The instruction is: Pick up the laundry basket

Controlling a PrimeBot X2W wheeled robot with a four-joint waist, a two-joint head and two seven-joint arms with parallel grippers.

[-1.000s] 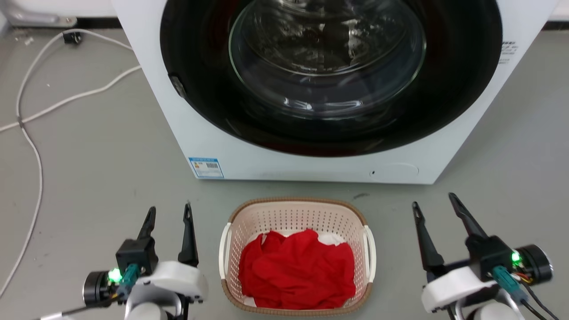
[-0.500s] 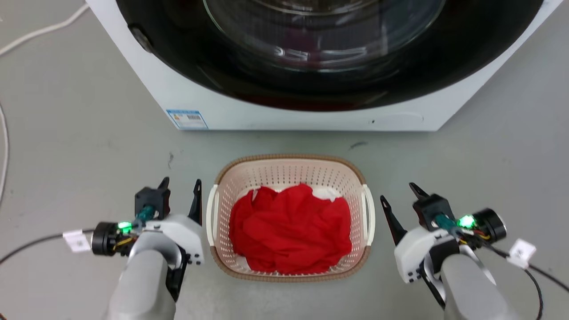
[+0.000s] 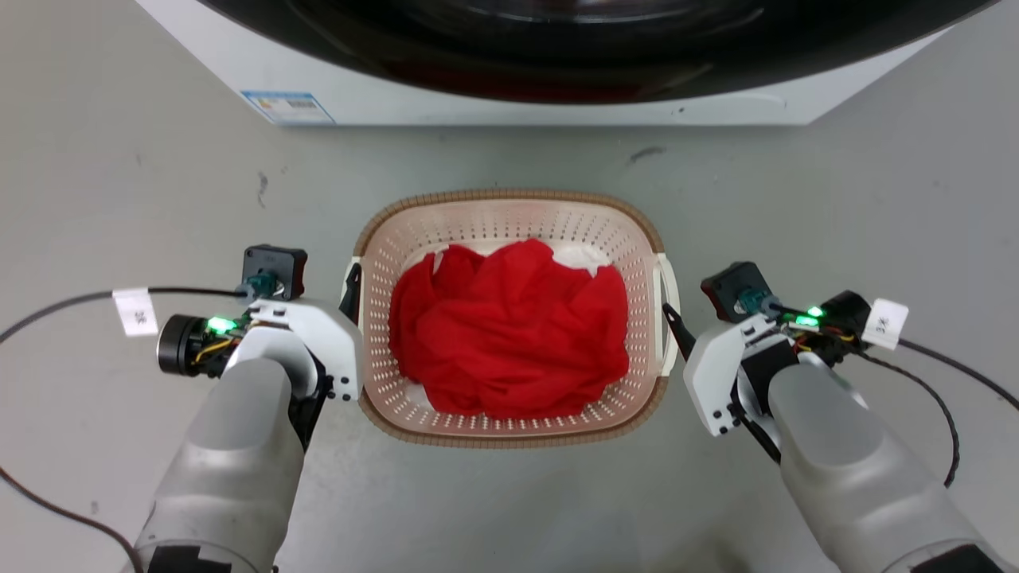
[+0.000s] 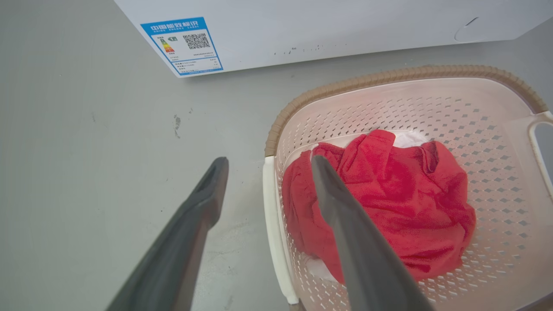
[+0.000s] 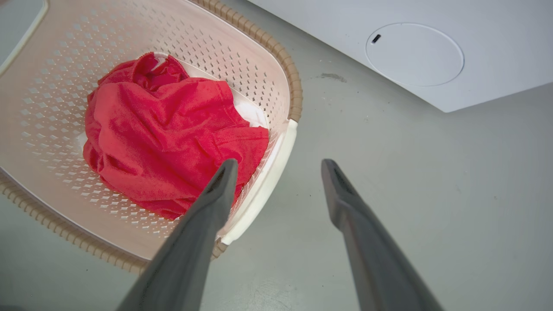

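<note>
The pale pink-cream perforated plastic laundry basket (image 3: 509, 219), holding crumpled red cloth (image 3: 509, 334), stands on the grey floor (image 3: 119, 159) before the white washer (image 3: 478, 103). The left gripper (image 4: 267, 162) and right gripper (image 5: 280, 162) have jaws open astride its white side handles (image 4: 271, 224). Lower both evenly, close together, lift level. The fingertips seem just above the handles, and the head sees one at each handle.

The head camera looks almost straight down on the laundry basket (image 3: 509, 227) from well above, with the washer (image 3: 398, 107) beyond it at the top edge. The left wrist camera sits low and close, just outside the basket's left handle (image 4: 273, 242), facing across it toward the washer. The right wrist camera mirrors this beside the right handle (image 5: 278, 160). All three views share the basket's red cloth (image 3: 509, 334).
</note>
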